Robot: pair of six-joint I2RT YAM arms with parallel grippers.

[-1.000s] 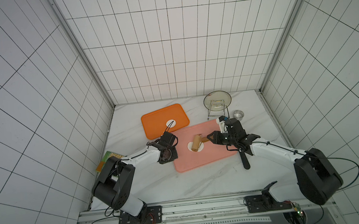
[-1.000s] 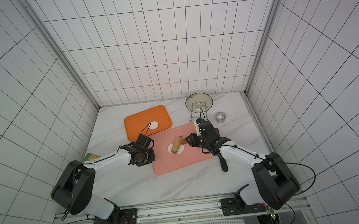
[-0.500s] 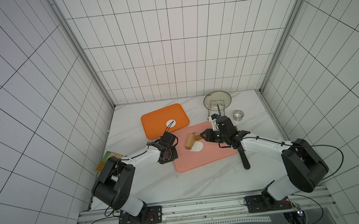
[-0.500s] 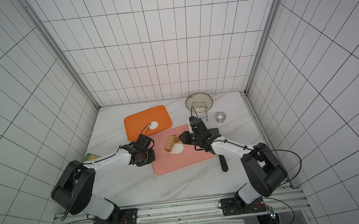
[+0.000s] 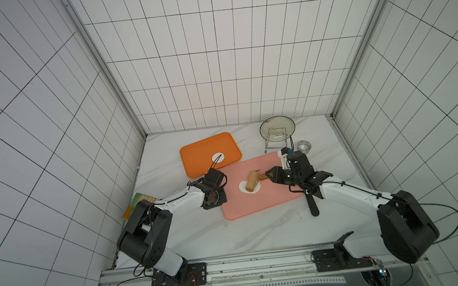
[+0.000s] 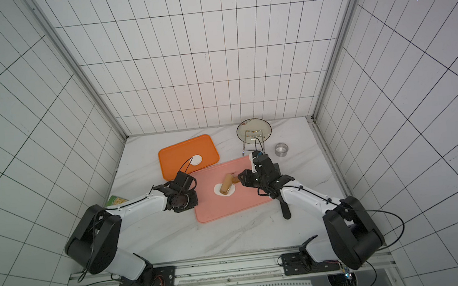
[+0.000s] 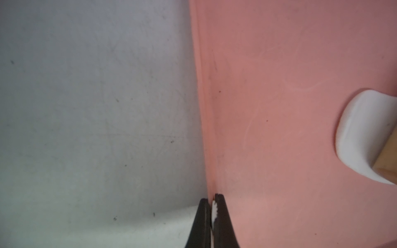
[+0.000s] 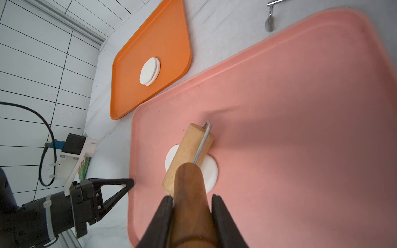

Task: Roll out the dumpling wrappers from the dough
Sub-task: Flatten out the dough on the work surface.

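Your left gripper [image 7: 211, 198] is clenched at the left rim of the pink board [image 5: 257, 207]; two wrappers [image 8: 149, 72] sit stacked on the orange tray [image 8: 154, 38] beyond the board's far left corner. Mid-board, the roller [image 8: 187, 154] lies on the dough [image 8: 209, 171], your right gripper [image 8: 192, 199] grasping its handle. Press evenly, barrel level, and run past the dough's edges. You can't tell whether the left one pinches the rim, and the barrel hides the dough's middle.

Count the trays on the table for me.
2. The orange tray sits nearer the back wall, holding stacked wrappers; the pink tray lies just in front of it, holding the dough under the rolling pin. No other tray shows; none seems hidden.
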